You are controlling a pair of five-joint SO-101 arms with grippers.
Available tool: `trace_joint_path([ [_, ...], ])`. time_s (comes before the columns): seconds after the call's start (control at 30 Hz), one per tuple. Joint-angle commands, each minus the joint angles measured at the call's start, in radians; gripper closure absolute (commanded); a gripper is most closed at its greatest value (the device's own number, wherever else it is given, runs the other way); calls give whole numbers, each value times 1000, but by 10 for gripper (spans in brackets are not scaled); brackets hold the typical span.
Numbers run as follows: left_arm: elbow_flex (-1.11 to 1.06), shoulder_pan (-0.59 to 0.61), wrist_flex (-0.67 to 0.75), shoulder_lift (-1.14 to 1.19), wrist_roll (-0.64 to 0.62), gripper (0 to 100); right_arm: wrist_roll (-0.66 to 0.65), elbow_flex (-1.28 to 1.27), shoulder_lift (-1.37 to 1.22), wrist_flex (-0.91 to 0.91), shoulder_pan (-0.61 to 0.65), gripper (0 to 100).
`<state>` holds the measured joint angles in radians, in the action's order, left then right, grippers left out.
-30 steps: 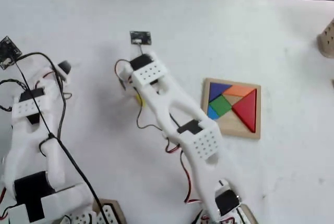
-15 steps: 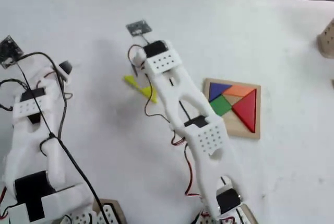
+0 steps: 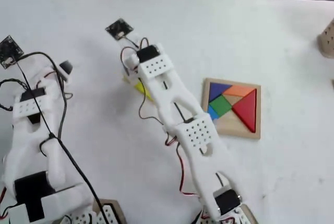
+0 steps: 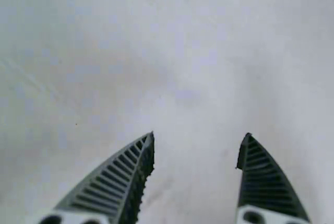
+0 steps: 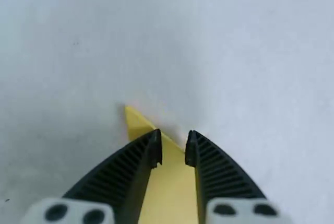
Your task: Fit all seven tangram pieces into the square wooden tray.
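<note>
the right arm is swinging its wrist toward the upper left of the high view, away from the square wooden tray (image 3: 229, 129). the yellow triangle (image 3: 136, 87), half exposed a moment ago, is now tucking under the arm left of the tray. the right gripper (image 5: 172, 148) is drawing its jaws nearly together over the piece, yellow showing in the slit, so it is probably pinching it, though the hold is not certain. the tray is already holding red, orange, green and blue pieces, with bare wood along its lower edge. the left gripper (image 4: 195, 138) is hanging spread apart over bare table.
</note>
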<state>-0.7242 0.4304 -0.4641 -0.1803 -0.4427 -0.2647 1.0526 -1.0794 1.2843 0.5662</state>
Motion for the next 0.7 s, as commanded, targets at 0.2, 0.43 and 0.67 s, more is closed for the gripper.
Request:
trace_joint_path([
  [0.2, 0, -22, 17, -2, 9, 732, -190, 117, -47, 292, -35, 986],
  [0.43, 0, -22, 15, -2, 11, 732, -199, 117, -48, 437, -99, 978],
  [0.67, 0, -22, 15, -2, 11, 732, -144, -83, 62, 435, -102, 978],
])
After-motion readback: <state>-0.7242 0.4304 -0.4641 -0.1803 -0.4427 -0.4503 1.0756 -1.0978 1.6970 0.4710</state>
